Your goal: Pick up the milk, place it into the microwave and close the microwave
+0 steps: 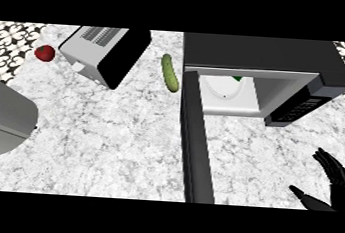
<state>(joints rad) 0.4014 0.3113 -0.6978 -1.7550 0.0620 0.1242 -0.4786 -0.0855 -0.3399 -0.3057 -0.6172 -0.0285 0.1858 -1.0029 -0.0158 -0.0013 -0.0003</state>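
Note:
The black microwave (283,55) stands at the back right with its door (197,145) swung wide open toward me. Inside the lit cavity sits a white turntable with a small green corner of the milk carton at its top edge, lying apart from either hand. My right hand (338,185) shows at the lower right, open with fingers straight and thumb spread, to the right of the door and in front of the microwave, holding nothing. A grey rounded appliance fills the left edge; my left hand is out of sight.
A silver and black toaster (102,51) stands at the back left, with a red tomato (44,52) to its left. A green cucumber (170,73) lies between the toaster and the microwave. The marble counter (107,144) spreads across the middle.

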